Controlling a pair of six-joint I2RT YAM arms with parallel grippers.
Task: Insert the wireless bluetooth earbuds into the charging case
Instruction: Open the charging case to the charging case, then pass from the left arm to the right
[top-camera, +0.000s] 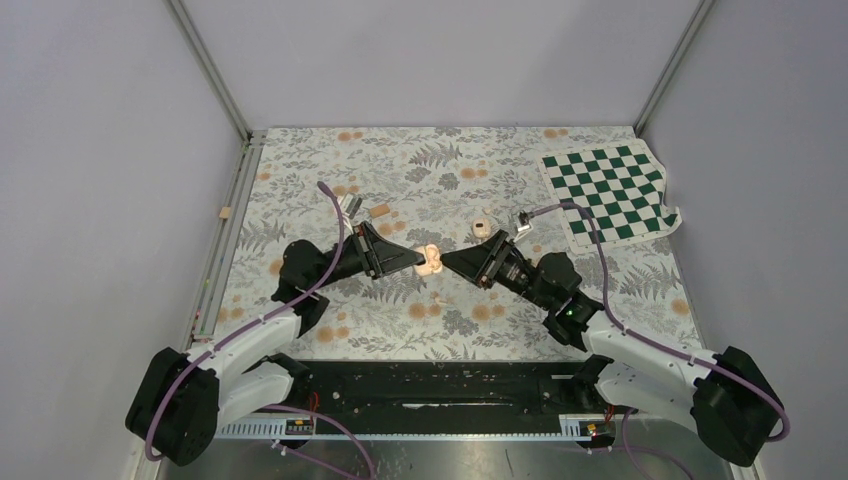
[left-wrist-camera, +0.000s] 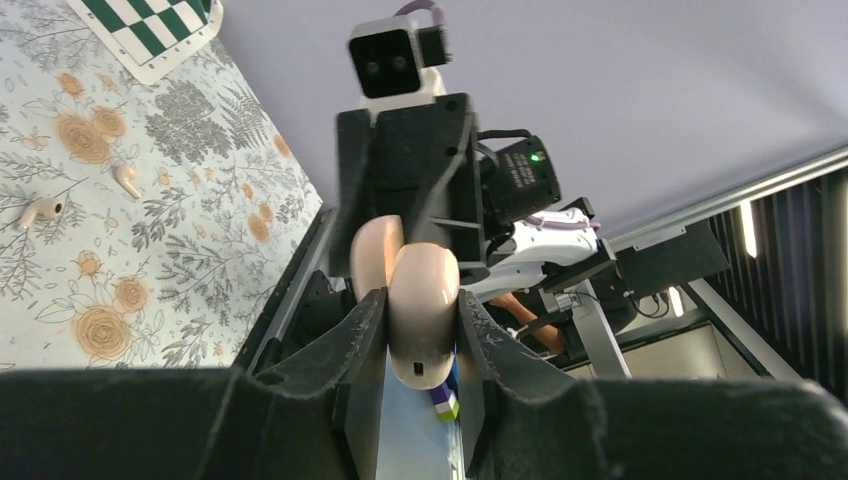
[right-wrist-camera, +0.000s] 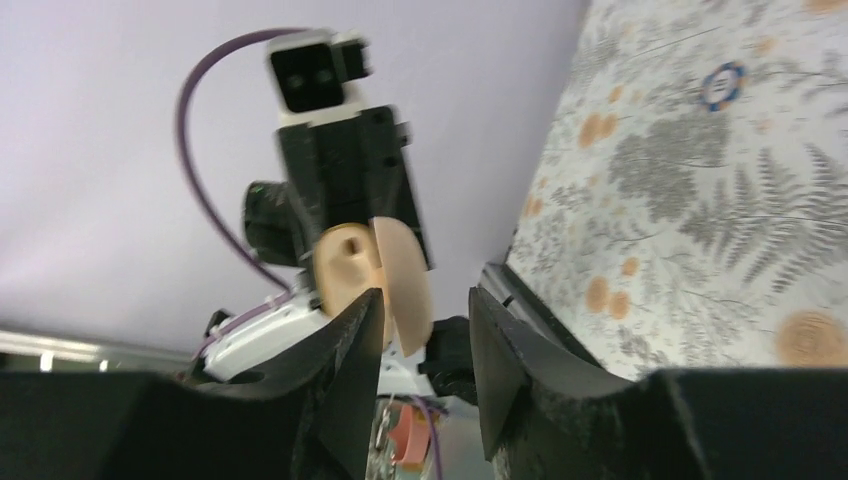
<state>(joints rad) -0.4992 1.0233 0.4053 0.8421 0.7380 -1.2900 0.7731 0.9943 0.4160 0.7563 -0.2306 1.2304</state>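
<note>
The peach-beige charging case is held above the table's middle, its two halves hinged apart. My left gripper is shut on one half; the other half stands beside it. My right gripper faces it from the right. Its open jaws straddle the flat half, with a gap to the right finger. The half with an earbud socket shows behind. The earbuds lie on the cloth, and show in the top view on the near side of the grippers.
A flat tan oblong piece lies behind the left gripper. A green-and-white checkerboard sheet lies at the back right. A small tan block sits on the left rail. Grey walls enclose the floral-cloth table.
</note>
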